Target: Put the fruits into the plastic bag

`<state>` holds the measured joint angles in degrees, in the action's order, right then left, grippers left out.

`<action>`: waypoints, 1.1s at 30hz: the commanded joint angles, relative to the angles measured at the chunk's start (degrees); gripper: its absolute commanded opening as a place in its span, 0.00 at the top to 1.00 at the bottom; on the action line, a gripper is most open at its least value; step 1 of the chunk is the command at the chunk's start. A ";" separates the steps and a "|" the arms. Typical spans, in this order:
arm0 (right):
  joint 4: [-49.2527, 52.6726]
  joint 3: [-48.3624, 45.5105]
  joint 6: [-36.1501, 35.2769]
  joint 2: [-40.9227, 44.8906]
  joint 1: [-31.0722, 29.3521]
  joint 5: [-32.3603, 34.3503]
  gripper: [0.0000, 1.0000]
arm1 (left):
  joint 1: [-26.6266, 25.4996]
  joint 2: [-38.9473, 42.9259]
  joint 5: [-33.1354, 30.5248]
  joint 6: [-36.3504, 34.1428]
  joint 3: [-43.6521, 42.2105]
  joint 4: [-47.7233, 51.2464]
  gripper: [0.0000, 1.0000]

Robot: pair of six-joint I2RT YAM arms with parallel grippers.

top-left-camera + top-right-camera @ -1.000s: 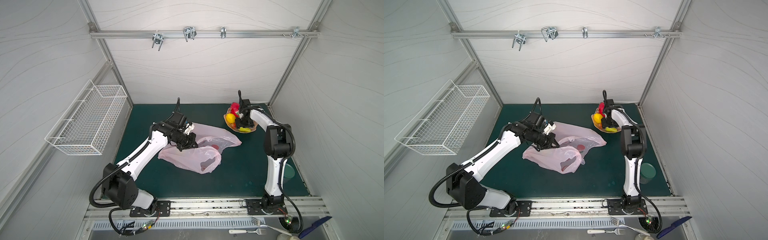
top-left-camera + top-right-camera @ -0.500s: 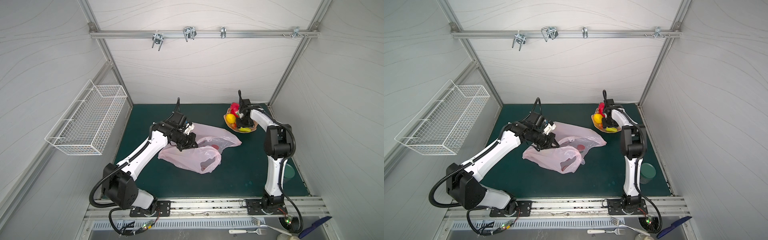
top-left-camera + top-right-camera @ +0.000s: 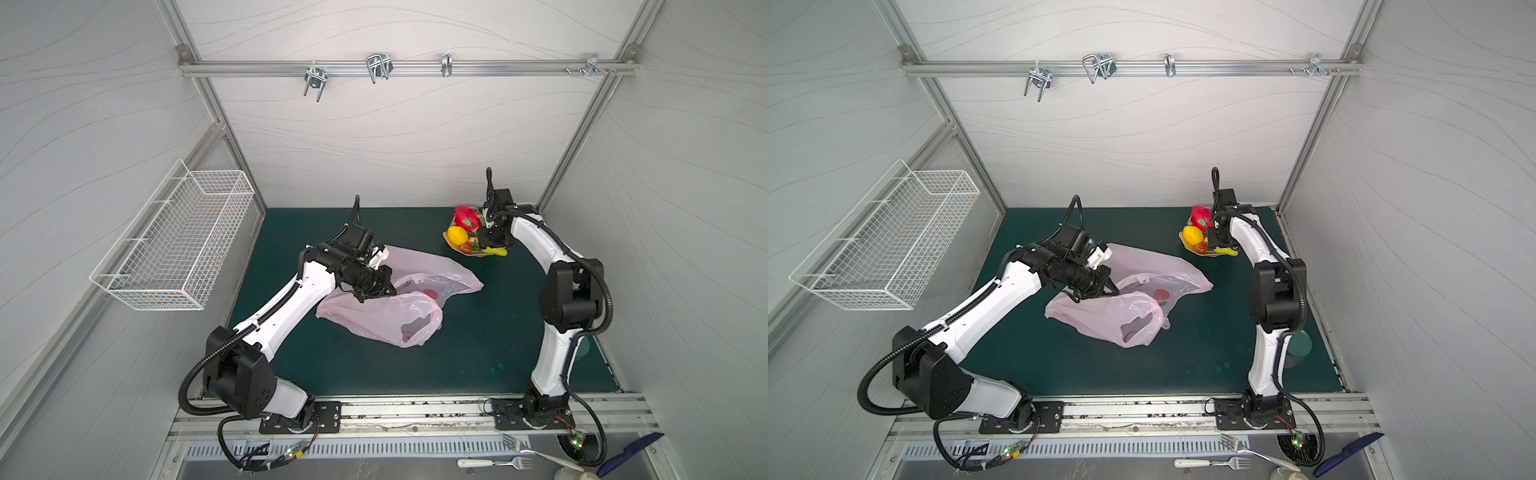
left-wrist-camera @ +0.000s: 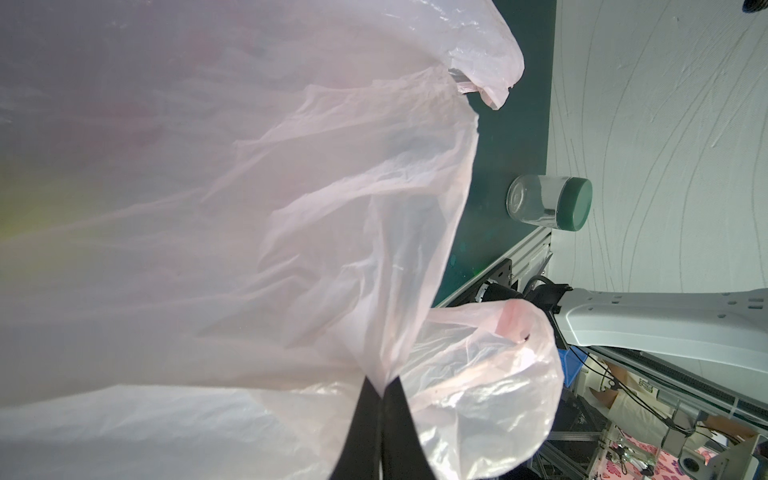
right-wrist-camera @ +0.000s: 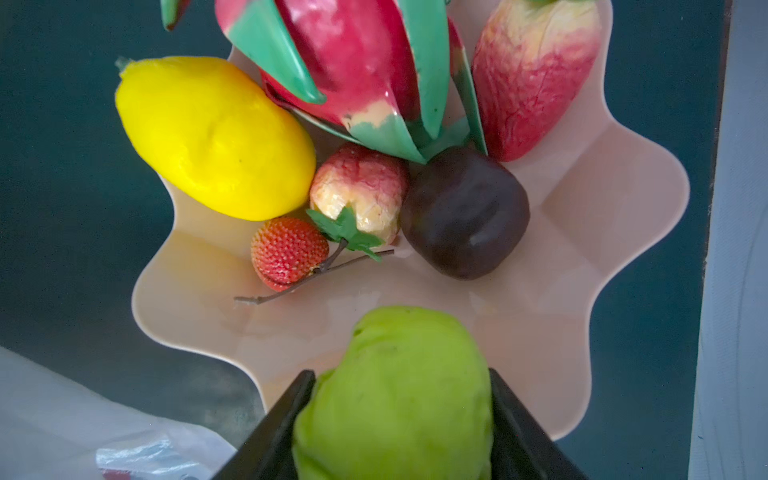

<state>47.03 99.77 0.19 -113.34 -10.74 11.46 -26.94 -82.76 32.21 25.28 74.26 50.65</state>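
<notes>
The pale pink plastic bag (image 3: 386,320) lies crumpled mid-mat in both top views, with red fruits (image 3: 432,294) showing through it. My left gripper (image 4: 381,390) is shut on a pinched fold of the bag's edge (image 3: 1121,296). My right gripper (image 5: 401,374) sits over the peach plate (image 5: 582,232) at the back right, shut on a green pear (image 5: 399,345). On the plate lie the dragon fruit (image 5: 353,62), lemon (image 5: 212,137), strawberry (image 5: 286,249), dark round fruit (image 5: 465,212) and two red-yellow fruits (image 5: 536,70).
A white wire basket (image 3: 178,241) hangs on the left wall. A clear jar with a green lid (image 4: 548,205) stands by the right arm's base near the mat's right edge. Forks (image 3: 494,462) lie on the front ledge, off the mat.
</notes>
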 commanded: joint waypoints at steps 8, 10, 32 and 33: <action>1.60 -2.73 0.83 0.66 1.46 -1.09 0.73 | 0.24 -0.56 1.23 -1.26 2.35 0.01 1.00; 1.24 -3.71 1.33 0.60 2.12 -1.47 0.73 | 0.23 -0.56 1.11 -1.28 2.38 0.01 1.00; -3.11 -14.83 6.65 3.03 4.48 -5.89 0.78 | 0.25 -0.58 0.93 -1.31 1.94 -0.13 1.00; -3.38 -14.87 6.58 3.27 4.50 -5.97 0.78 | 0.26 -0.56 0.86 -1.37 1.94 -0.11 1.00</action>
<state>40.86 86.26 5.87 -110.98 -6.85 6.81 -26.92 -83.09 32.42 25.10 74.26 50.63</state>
